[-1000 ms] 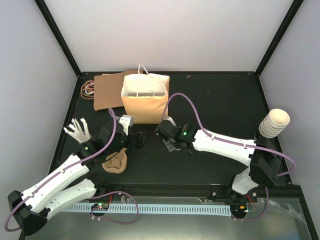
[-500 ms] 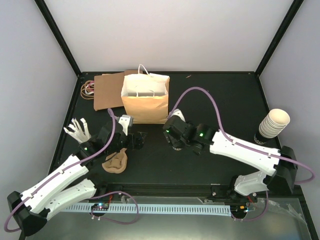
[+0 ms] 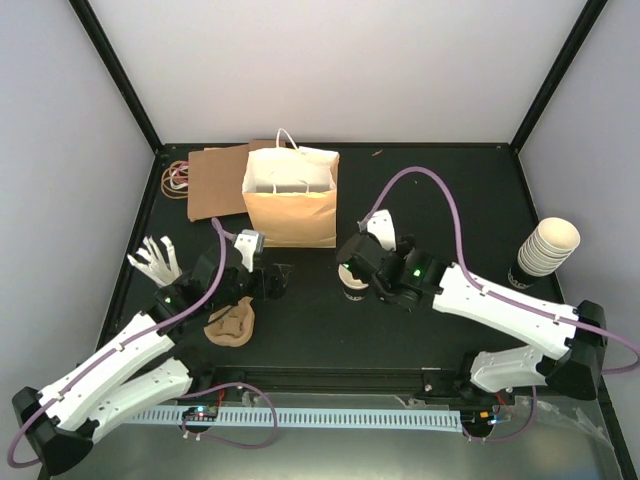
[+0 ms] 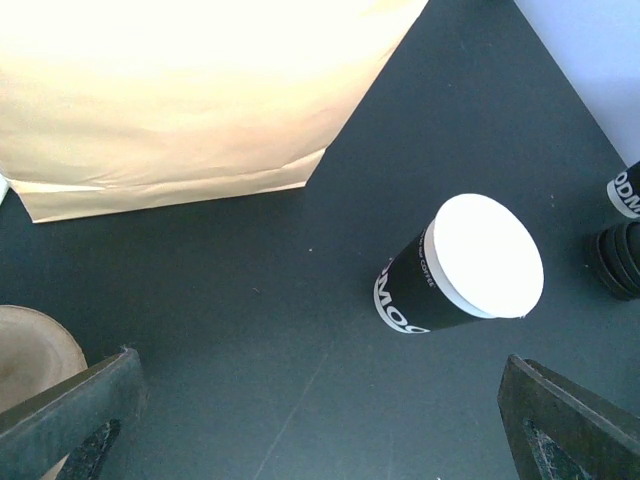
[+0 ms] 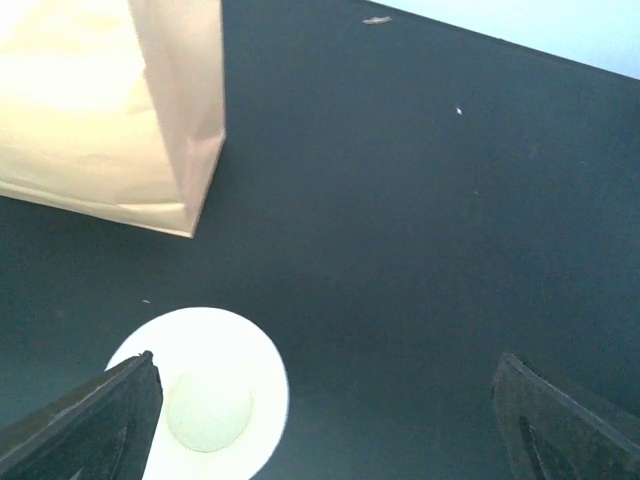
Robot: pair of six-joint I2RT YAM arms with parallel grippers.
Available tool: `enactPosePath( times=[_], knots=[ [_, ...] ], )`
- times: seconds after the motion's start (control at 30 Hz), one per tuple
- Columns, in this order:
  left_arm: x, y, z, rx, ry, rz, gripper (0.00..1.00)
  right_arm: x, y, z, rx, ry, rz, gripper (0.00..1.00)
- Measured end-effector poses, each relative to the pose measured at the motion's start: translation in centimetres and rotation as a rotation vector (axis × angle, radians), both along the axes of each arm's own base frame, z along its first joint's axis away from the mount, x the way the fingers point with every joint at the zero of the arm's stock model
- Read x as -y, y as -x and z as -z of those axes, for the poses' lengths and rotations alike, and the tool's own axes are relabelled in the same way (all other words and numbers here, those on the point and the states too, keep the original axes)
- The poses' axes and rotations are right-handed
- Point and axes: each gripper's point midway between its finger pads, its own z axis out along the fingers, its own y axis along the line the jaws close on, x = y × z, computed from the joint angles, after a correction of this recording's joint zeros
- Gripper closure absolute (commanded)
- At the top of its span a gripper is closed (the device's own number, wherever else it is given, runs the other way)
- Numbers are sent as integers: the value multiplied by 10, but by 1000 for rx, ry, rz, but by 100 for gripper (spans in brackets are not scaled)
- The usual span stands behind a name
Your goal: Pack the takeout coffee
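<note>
My right gripper (image 5: 322,365) has just opened at centre frame, near the coffee cup (image 3: 351,284), upright, not yet in the paper bag (image 3: 291,205).

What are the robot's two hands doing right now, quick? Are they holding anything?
Left gripper: open, holding nothing.
Right gripper: open, gripping nothing; the coffee cup stands just below it, near one finger.

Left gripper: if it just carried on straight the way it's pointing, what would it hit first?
Probably the dark coffee cup, standing upright on the table ahead of the open left gripper, slightly off its midline. Depth is unclear from the wrist view, so it might slide past.
</note>
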Motion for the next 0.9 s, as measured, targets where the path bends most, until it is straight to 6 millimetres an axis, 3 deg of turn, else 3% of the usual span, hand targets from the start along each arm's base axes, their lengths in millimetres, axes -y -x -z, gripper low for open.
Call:
enactPosePath(
  times=[0.23, 0.53, 0.73, 0.9],
  knots=[
    [-1, 1, -4, 12, 8, 3, 1, 17, -4, 16, -4, 129, 95, 4],
    [-1, 2, -1, 12, 3, 6, 1, 45, -12, -9, 92, 197, 345, 0],
    [-1, 2, -1, 13, 1, 8, 1, 58, -11, -4, 126, 283, 425, 0],
    [-1, 2, -1, 13, 1, 8, 1, 60, -13, -7, 125, 235, 429, 0]
  ],
)
